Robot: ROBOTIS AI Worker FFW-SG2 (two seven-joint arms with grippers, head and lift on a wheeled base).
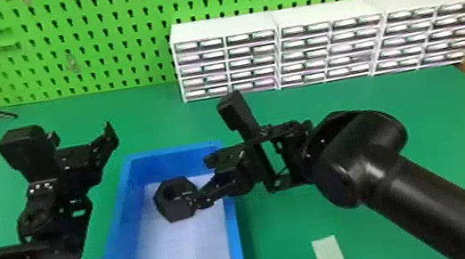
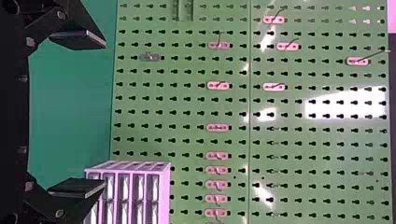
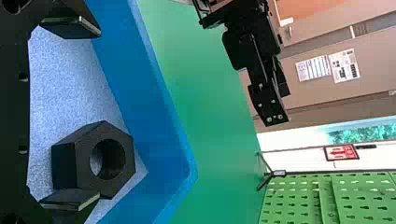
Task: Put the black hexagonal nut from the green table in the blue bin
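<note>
Black hexagonal nut (image 1: 176,211): over the floor of the blue bin (image 1: 233,230) from where I'm standing, right up by one finger of the right gripper. Can't tell if it's touching that finger, dropping or sitting on the bottom, tbh.
Right gripper (image 3: 99,113): fingers spread wide, reaching in over the bin. No pinch on the nut that I can see, so I'd call it let go or just about.
Left gripper (image 2: 104,114): wide too, nothing in it, hanging out on the bin's other side.
Green table (image 1: 280,231): nut's off it, so pickup and carry look done imo.
Left to do: make sure the nut ends up flat in the bin, then lift the right gripper out without snagging it. Basically the last step.
</note>
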